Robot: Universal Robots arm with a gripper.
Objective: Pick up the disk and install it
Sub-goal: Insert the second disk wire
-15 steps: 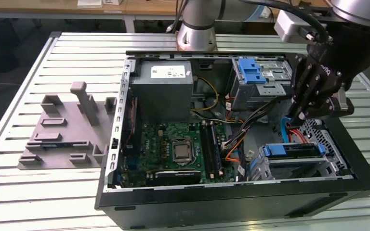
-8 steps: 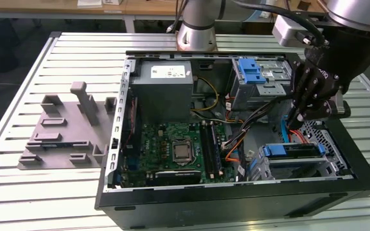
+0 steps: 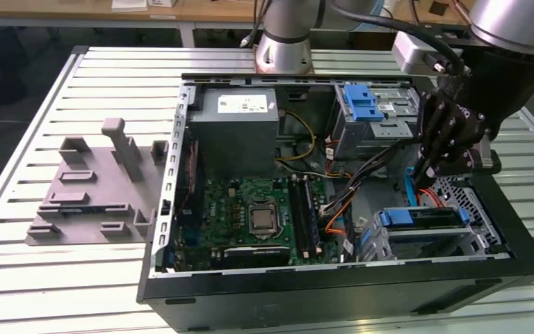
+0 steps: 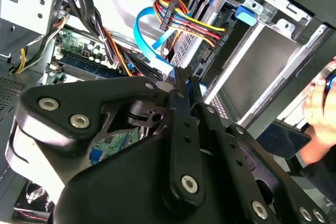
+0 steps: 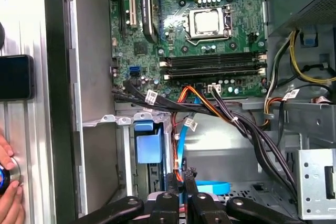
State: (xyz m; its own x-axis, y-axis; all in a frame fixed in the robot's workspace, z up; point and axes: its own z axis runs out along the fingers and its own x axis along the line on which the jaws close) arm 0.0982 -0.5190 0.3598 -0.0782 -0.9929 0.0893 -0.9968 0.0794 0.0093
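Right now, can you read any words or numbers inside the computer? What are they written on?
No text can be quoted; all the print is too small or blurred.
White sticker on the grey power supply box: print too small to read.
White cable tags in the first wrist view: blurred, unreadable.
Green motherboard: tiny markings, unreadable.

Computer case [image 3: 341, 292]: black
Circuit board [image 3: 239, 216]: green
Power supply box [image 3: 239, 132]: grey, white sticker
Drive latches [image 3: 363, 104]: blue
Flat cable [image 4: 149, 40]: light blue
Wire bundle [image 4: 191, 24]: red, yellow, orange, black
Table [image 3: 63, 292]: pale ribbed metal
Fixture block [image 3: 91, 191]: dull mauve-grey
Gripper [image 3: 427, 182]: black
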